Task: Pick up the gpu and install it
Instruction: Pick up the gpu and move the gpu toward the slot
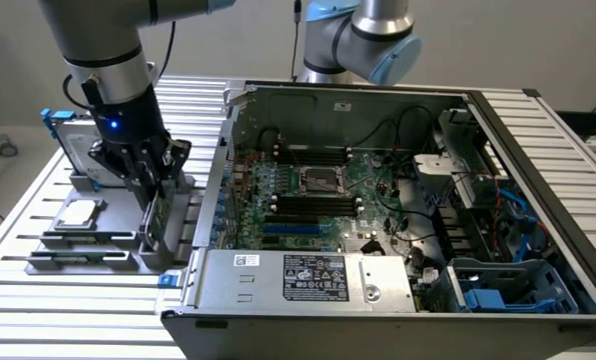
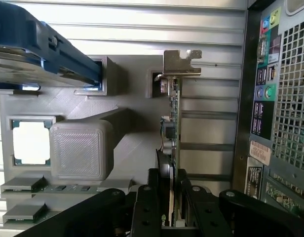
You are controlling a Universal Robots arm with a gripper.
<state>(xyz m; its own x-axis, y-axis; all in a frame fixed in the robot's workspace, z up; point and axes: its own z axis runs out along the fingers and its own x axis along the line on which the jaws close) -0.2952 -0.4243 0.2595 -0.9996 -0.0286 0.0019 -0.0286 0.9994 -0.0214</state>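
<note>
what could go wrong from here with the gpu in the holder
1. The gripper has its jaws shut on the thin gpu away from its silver bracket, so the card might tilt or slip.
2. That bracket sits at a slot in the grey holder and may catch.
3. The computer case stands close by; a swinging card could hit its wall.

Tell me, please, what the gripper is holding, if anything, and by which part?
The gripper appears clamped on the gpu, across its two faces at the long free edge, away from the bracket.
</note>
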